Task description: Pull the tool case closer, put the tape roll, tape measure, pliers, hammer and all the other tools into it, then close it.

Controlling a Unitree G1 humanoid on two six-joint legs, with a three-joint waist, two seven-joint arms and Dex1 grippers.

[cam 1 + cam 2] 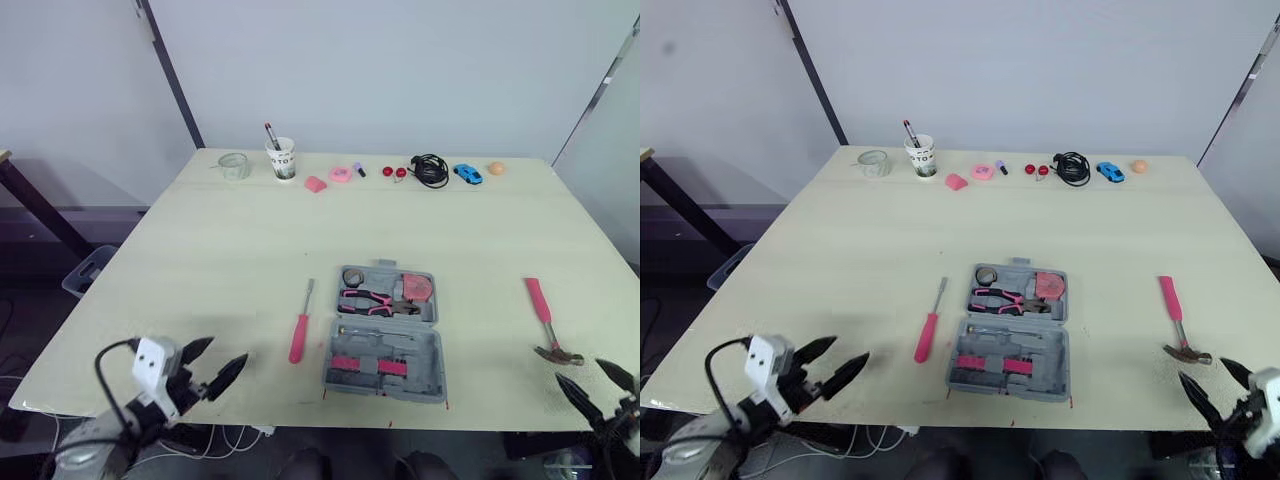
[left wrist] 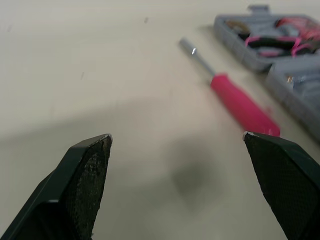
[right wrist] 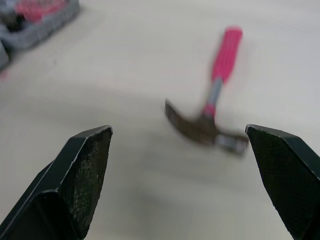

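Left end effector (image 1: 225,352) and right end effector (image 1: 580,370) are both spread and empty over the near edge of the surface (image 1: 200,250), one on either side of the single open tool case (image 1: 385,335). One hammer (image 1: 545,318) lies well right of the case; gripping its pink handle close to the head should keep it balanced. One screwdriver (image 1: 299,335) lies just left of the case. Inside the case sit one pliers (image 1: 368,299), one tape measure (image 1: 418,288) and one tape roll (image 1: 353,276).
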